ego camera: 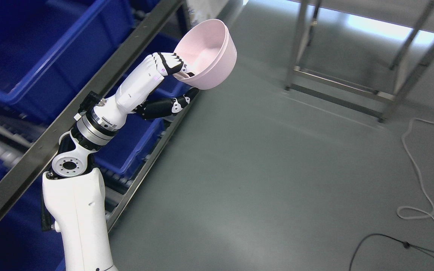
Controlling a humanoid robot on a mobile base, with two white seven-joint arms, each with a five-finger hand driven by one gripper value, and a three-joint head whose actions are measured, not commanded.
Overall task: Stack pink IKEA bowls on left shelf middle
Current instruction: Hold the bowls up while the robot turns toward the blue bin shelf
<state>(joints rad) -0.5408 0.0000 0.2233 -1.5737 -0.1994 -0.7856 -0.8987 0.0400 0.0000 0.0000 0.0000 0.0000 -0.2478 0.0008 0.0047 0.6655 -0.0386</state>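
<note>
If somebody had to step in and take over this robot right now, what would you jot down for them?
Left hand: fingers shut on one pink bowl, gripping its rim, bowl tilted and held in the air beside the shelf rail.
Right hand: not in view.
Shelf on the left holds blue bins; no other pink bowls can be seen in them from here.
Done: one bowl picked up.
Left: carry it to the middle shelf level, set it down, and stack any further bowls on it.
Note: loose cables lie on the floor to the right.
</note>
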